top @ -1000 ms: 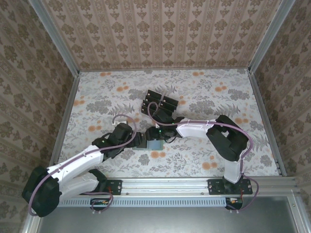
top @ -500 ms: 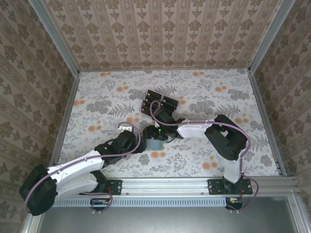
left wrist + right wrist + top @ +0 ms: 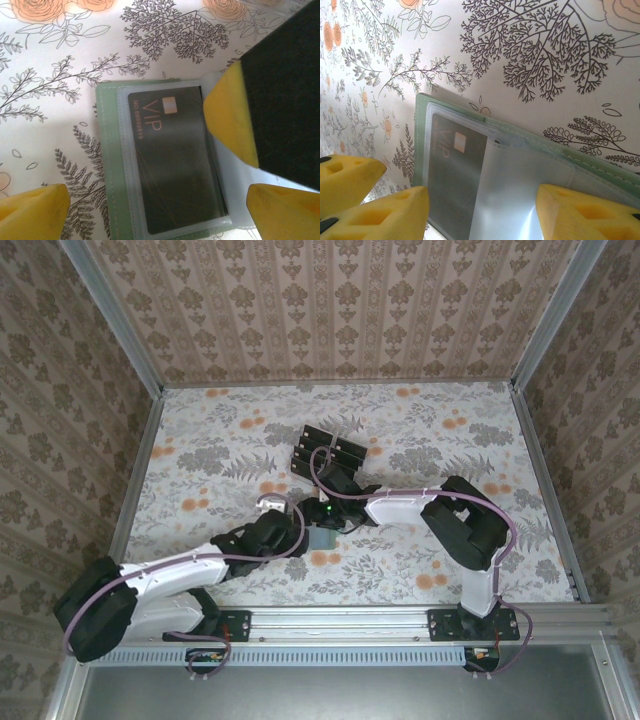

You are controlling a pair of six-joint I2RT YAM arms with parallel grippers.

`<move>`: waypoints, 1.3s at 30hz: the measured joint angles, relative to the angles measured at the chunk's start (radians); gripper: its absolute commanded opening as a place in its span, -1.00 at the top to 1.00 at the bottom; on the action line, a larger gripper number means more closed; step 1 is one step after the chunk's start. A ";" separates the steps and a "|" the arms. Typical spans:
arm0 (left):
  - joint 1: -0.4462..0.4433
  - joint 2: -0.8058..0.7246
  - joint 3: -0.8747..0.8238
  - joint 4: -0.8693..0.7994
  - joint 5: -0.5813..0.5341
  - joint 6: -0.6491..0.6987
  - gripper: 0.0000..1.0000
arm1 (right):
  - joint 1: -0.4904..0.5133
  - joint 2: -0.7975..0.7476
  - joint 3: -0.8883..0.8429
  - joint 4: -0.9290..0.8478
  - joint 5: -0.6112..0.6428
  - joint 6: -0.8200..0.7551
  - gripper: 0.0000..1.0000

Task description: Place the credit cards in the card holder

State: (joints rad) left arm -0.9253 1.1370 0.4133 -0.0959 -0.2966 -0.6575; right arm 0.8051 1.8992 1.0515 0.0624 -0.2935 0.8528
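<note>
Black credit card (image 3: pixel 172 165) in card holder (image 3: pixel 107 165), long axes seemingly parallel.

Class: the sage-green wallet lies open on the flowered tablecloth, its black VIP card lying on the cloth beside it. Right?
No: the thin black VIP card sits inside the soft sage-green wallet, under its clear plastic sleeve, not beside it, as the left wrist view shows.

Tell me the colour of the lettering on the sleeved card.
Coppery orange, on a black credit card; clearest in the left wrist view.
</note>
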 measured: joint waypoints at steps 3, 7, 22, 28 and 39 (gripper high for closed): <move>-0.007 0.027 0.006 0.021 -0.004 0.000 -1.00 | 0.000 0.000 -0.002 0.004 -0.001 0.005 -0.22; -0.012 0.064 0.008 0.033 -0.017 0.000 -1.00 | 0.000 0.000 -0.006 0.011 -0.002 0.009 -0.22; -0.031 0.163 0.015 0.042 -0.071 -0.008 -1.00 | -0.006 -0.019 -0.016 0.003 -0.006 0.011 -0.27; -0.035 0.166 0.015 0.044 -0.076 -0.023 -1.00 | -0.016 -0.089 -0.051 -0.051 0.006 0.011 -0.28; -0.036 0.173 0.015 0.052 -0.081 -0.024 -1.00 | -0.015 -0.127 -0.093 -0.058 0.023 0.042 -0.27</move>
State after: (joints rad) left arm -0.9611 1.3102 0.4282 -0.0441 -0.3779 -0.6811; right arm 0.7898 1.7721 0.9581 0.0044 -0.2703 0.8944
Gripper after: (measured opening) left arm 0.997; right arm 0.637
